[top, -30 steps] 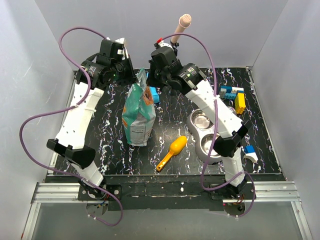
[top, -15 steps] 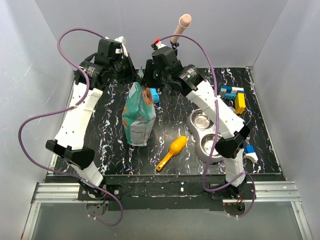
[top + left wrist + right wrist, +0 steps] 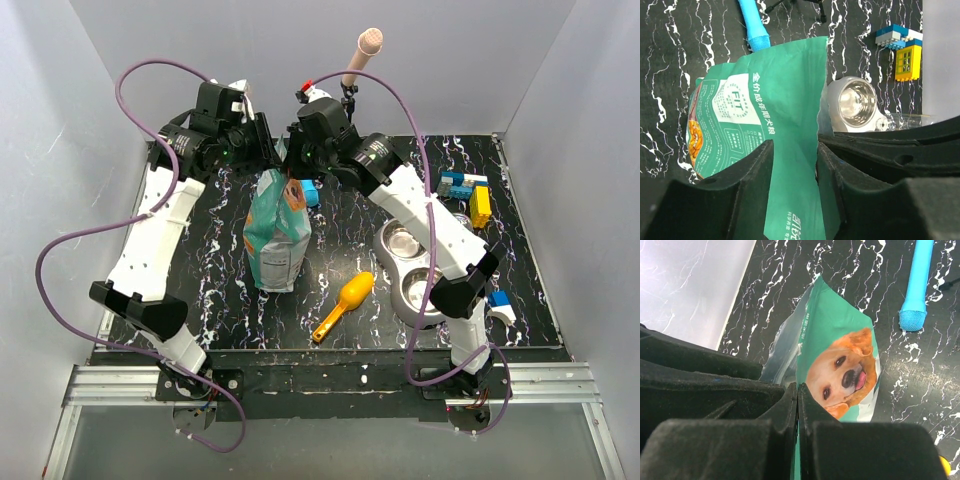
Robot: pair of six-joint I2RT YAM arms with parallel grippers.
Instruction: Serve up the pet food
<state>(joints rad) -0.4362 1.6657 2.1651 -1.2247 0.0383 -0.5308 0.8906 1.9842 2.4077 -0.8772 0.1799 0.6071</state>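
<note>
The right gripper (image 3: pixel 293 168) has moved a little to the left in the last second. It now sits on the top edge of the pet food bag (image 3: pixel 277 235), very close to the left gripper (image 3: pixel 266 152). In its own wrist view its fingers are pressed together with the edge of the bag's front panel between them, so I judge it has taken hold. The left gripper has its fingers apart, with the green panel showing in the gap; whether they touch it, I cannot tell.

Both arms reach far forward and bend down over the bag. It stands upright on the table (image 3: pixel 350 210), left of the double bowl (image 3: pixel 410 265), and the yellow scoop (image 3: pixel 345 303) lies between them. I think the bag's mouth must be pulled open next; nothing is served yet.
</note>
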